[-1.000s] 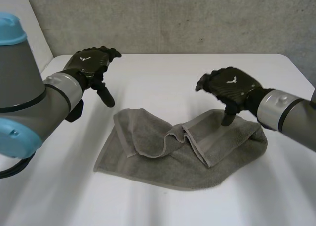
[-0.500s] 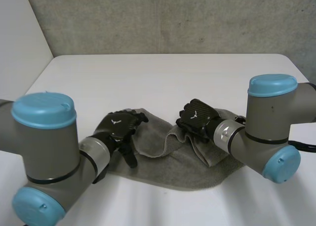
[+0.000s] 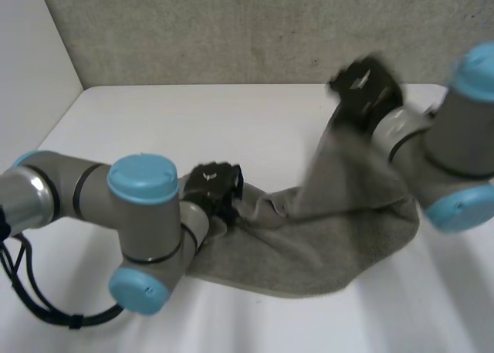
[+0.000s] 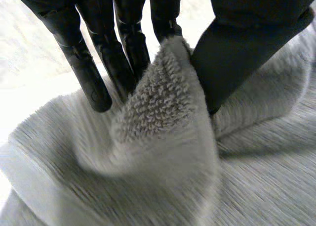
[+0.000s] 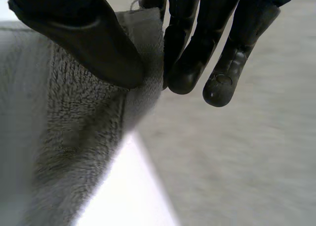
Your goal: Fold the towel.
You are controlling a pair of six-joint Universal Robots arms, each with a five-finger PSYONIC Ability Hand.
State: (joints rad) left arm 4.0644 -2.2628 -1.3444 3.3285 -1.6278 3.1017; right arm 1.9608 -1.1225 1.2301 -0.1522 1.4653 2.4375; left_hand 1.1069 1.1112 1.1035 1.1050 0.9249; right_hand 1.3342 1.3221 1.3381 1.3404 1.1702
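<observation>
**Towel pinched in both hands, one part held high for spreading out**

Nearest, toward the near edge of the table point(image 3: 255, 322): the bulk of the grey towel point(image 3: 309, 252), flat but rumpled, closer to the right edge than the left.

Just beyond, at the towel's left end: the left hand point(image 3: 216, 184), low on the cloth and clamped on a ridge of terry. Plain in the left wrist view: thumb point(image 4: 237, 53) on one side of the ridge, fingers point(image 4: 128, 48) on the other, cloth squeezed between. Probably held there as an anchor, so that this end does not drag when the other part travels.

Farthest, over the far right part of the table: the right hand point(image 3: 367, 86), high above the surface, with part of the towel's right half hanging from it in a slanting sheet. In the right wrist view, the hem point(image 5: 143, 33) nipped between thumb point(image 5: 94, 43) and fingers point(image 5: 187, 53). Judged a carrying grip, high enough for the cloth to clear the rest and be spread out flat, away from the anchored end. Fold not yet made; no layers squared up.

Markings: a small white emblem point(image 3: 207, 174) on the back of the left hand, no letters legible. No readable label or writing on the towel.
</observation>
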